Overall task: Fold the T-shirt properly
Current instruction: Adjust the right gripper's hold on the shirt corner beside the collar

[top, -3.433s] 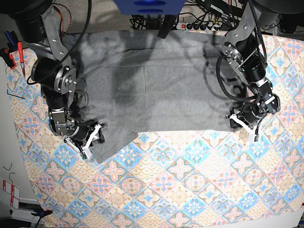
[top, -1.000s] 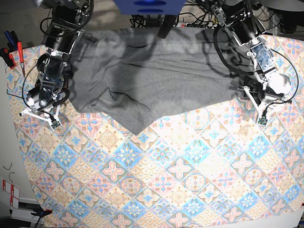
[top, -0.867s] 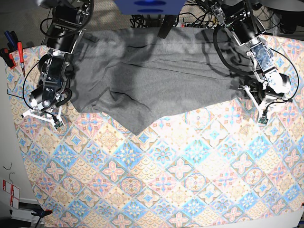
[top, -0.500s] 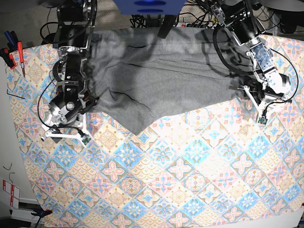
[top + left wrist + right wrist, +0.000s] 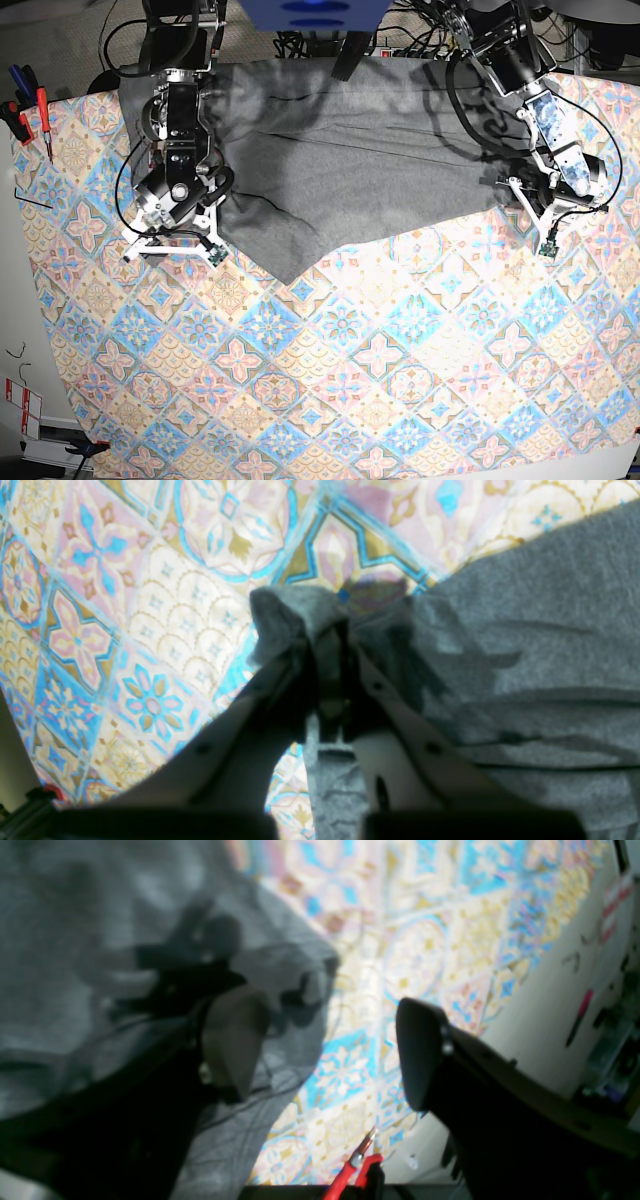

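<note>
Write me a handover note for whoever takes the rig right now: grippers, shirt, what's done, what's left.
Left gripper: shut on the T-shirt, pinching a bunched edge well above the tablecloth.
Right gripper: open, holding nothing; one of its fingers hovers well above the shirt's edge, the other over bare cloth.
T-shirt: spread across the far side of the table, rumpled, one flap hanging toward the middle.
Done: no neat fold visible.
Left: regrasp on the right side, flatten, then fold.

A diamond-patterned tablecloth (image 5: 400,380) covers the table; red-handled pliers (image 5: 40,110) lie at its edge.
</note>
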Controlling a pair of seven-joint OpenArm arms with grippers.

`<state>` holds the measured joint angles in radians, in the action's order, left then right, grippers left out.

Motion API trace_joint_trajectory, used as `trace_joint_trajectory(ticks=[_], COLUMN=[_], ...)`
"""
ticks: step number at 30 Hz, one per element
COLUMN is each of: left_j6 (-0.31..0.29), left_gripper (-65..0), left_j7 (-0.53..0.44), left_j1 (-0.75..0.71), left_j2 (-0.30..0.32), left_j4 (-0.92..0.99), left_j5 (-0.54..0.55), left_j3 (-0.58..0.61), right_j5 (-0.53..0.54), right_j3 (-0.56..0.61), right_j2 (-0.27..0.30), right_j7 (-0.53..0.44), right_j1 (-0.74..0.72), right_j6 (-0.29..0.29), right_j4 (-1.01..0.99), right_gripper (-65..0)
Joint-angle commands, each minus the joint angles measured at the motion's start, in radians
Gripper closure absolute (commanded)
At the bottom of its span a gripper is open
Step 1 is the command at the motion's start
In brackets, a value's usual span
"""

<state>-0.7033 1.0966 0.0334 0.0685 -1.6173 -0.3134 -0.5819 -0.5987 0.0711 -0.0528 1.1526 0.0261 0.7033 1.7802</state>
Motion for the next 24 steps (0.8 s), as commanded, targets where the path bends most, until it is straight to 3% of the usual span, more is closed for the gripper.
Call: trace_joint_trajectory(ticks=[1, 12, 16, 24], left_j6=[0.005, 0.005, 0.005, 0.005], left_gripper=[0.0, 0.0, 0.0, 0.0], left_j7=[-0.014, -0.028, -0.029, -0.029], left_j1=[0.013, 0.004, 0.004, -0.002], left_j2=[0.004, -0.006, -0.006, -0.006], left_j4=[-0.016, -0.021, -0.021, -0.021], left_j5=[0.003, 0.003, 0.003, 0.003], left_j3=[0.000, 0.056, 0.053, 0.052], right_j5=[-0.008, -0.007, 0.000, 0.316], right_j3=[0.008, 0.020, 0.019, -0.069], right_j2=[-0.003, -0.040, -0.071, -0.086], right_j7=[-0.004, -0.001, 0.060, 0.229], right_j1=[-0.018, -0.021, -0.022, -0.108], right_j6=[-0.005, -0.005, -0.005, -0.005], right_j4=[0.016, 0.016, 0.019, 0.014], right_gripper=[-41.8, -41.8, -41.8, -41.7])
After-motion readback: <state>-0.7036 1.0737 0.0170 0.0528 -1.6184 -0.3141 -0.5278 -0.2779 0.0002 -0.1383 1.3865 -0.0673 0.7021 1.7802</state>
